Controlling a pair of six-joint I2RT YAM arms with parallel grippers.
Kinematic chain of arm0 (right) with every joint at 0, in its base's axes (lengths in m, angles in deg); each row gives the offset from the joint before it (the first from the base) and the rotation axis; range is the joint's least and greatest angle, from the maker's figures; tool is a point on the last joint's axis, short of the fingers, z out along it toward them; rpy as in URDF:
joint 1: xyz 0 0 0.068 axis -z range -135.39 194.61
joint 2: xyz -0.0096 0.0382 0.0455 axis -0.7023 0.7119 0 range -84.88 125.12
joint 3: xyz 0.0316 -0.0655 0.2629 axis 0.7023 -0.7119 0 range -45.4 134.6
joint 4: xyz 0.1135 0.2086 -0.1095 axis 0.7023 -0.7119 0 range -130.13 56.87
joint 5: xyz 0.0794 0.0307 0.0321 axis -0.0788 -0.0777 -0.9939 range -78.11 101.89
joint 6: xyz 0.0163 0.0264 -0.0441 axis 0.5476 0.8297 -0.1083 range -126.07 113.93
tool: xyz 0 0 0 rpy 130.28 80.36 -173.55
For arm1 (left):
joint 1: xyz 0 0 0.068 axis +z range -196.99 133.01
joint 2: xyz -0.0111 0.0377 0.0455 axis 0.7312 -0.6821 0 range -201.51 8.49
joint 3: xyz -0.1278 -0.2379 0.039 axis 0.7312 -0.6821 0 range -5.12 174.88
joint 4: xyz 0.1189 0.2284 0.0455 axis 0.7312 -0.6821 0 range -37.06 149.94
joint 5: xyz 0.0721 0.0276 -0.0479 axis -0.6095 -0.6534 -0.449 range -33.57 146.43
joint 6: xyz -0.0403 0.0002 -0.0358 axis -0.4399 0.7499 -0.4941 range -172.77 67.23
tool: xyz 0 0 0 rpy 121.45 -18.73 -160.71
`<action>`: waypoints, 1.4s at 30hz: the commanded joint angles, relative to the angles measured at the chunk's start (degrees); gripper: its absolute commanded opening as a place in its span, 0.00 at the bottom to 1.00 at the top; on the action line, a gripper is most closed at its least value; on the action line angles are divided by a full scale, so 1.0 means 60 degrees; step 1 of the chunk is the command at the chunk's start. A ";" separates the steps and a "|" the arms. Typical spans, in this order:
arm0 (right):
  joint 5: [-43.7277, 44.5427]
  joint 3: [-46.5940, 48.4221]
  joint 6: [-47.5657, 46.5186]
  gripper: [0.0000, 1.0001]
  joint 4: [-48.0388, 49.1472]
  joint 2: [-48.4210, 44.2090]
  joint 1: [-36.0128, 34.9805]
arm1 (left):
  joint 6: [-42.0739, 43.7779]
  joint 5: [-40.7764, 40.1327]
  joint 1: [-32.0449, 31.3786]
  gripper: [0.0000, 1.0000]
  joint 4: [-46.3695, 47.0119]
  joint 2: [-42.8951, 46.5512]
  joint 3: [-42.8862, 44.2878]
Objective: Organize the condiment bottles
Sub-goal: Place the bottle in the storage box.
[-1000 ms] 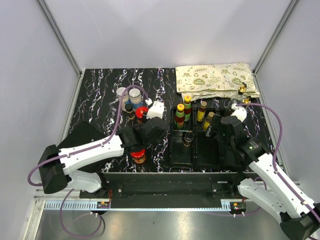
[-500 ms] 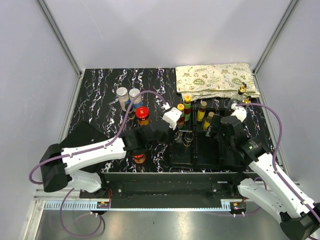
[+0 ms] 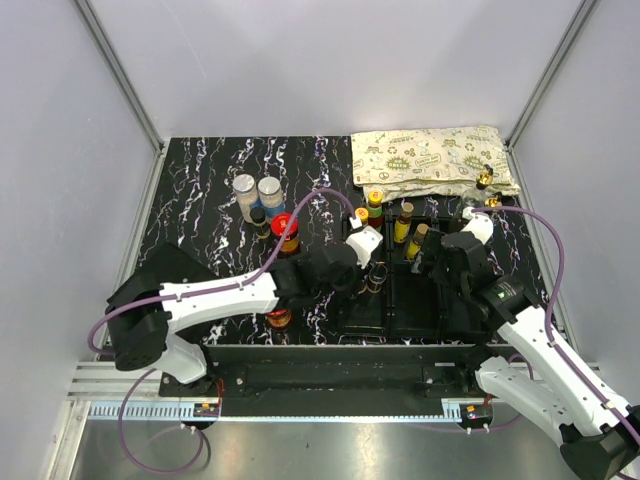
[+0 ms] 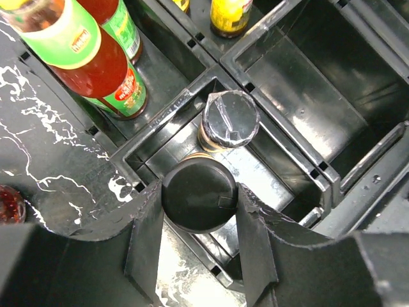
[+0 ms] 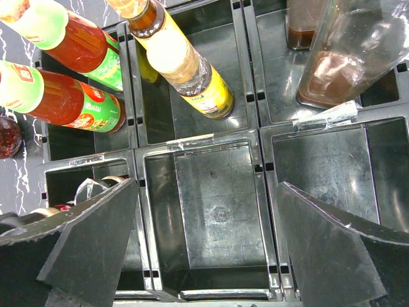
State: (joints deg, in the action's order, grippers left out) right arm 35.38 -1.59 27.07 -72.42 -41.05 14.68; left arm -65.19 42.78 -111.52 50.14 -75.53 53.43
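L arm has swung off the loose group at table L and over to the tray [image 4: 169,112]. L claw [image 4: 199,217] is narrow, clamped on a black-cap bottle [image 4: 198,192], held over a L-column cell beside a bottle [image 4: 229,120] already in it. R claw [image 5: 206,211] is wide, empty and unmoved over a bare cell. Likely next is lower + release. Shakers [image 3: 257,186] and red-lid jar [image 3: 284,225] not yet filed.
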 commanded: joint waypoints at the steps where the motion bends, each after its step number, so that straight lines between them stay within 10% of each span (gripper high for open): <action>1: 0.0407 0.0125 -0.0002 1.00 0.0205 -0.0011 0.0038 | 0.0049 0.0034 -0.0040 0.02 0.0564 -0.0394 0.0555; 15: 0.0393 0.0081 -0.0002 1.00 0.0191 -0.0040 0.0038 | 0.0006 -0.0581 -0.0040 0.03 0.0521 -0.1112 0.0482; 42: 0.0348 0.0110 0.0028 1.00 0.0191 -0.0025 0.0023 | 0.0371 -0.1182 -0.0040 0.91 0.0521 -0.0044 0.0042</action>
State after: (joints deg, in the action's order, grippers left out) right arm 35.42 -1.59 27.10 -72.39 -41.05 14.68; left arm -64.47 38.36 -111.52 50.93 -80.32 53.36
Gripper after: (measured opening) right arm 0.994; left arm 0.882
